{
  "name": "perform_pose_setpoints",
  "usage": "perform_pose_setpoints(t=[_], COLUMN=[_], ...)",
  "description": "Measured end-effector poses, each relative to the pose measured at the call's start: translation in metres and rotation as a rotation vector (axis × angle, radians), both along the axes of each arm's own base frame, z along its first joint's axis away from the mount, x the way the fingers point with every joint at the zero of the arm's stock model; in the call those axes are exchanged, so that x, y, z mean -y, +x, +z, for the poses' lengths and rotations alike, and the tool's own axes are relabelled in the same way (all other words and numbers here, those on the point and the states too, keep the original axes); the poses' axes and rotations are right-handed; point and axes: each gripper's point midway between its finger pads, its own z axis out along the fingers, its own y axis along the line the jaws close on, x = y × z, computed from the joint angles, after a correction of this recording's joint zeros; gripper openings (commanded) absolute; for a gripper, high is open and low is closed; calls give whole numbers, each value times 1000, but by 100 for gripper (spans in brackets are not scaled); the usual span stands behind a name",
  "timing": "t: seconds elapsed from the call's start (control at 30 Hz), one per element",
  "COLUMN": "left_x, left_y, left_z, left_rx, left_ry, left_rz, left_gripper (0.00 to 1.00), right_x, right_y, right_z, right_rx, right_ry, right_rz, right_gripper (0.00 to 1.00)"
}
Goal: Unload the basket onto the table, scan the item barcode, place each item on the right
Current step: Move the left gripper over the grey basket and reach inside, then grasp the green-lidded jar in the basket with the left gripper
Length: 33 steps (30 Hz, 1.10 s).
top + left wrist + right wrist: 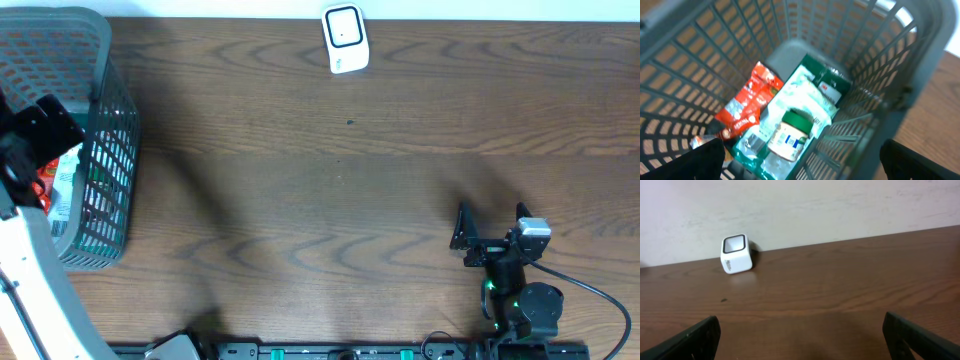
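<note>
Left wrist view, A: We log the jar (pixel 790 135), white label and green lid, lying on its side directly below the gap between the left gripper's (pixel 807 160) fingers (pixel 705 159). Nothing is touching it.
B: Agreed. It rests on a green-and-white package (pixel 812 92). A red packet (pixel 747 102) lies just beside it, toward the left-hand finger. All three sit on the floor of the grey mesh basket (pixel 880 50).
A: Finger state?
B: Spread wide, with nothing between them. The overhead view shows the left gripper (pixel 35 130) above the basket (pixel 100 150).
A: And the right side?
B: We see the right gripper (pixel 492 228) low over the table (pixel 300 200), its fingers (pixel 690 340) also fully apart and holding nothing. The white scanner (pixel 736 254) stands well ahead of them, left of the gap's centre, against the wall. In the overhead view the scanner (pixel 345 40) is well apart from the basket.
</note>
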Motion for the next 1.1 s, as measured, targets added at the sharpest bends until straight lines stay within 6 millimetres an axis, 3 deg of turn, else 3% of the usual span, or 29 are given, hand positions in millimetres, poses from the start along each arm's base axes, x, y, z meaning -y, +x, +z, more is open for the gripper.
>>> perform_pose_setpoints(t=[0.4,0.6,0.8,1.1], left_x=[-38,-35,-32,-34], left_y=[21,7,7,11], left_z=[-94,-130,-165,-168], left_rx=[-230,-376,-475,-469], left_ry=[-157,-239,-300,-296], left_rz=[66,78,70,69], left_gripper=[99,99,99,99], right_x=[0,0,0,0], right_y=[0,0,0,0], right_z=[0,0,0,0], right_rx=[0,0,0,0], right_ry=[0,0,0,0], right_rz=[0,0,0,0], right_gripper=[99,99,99,99])
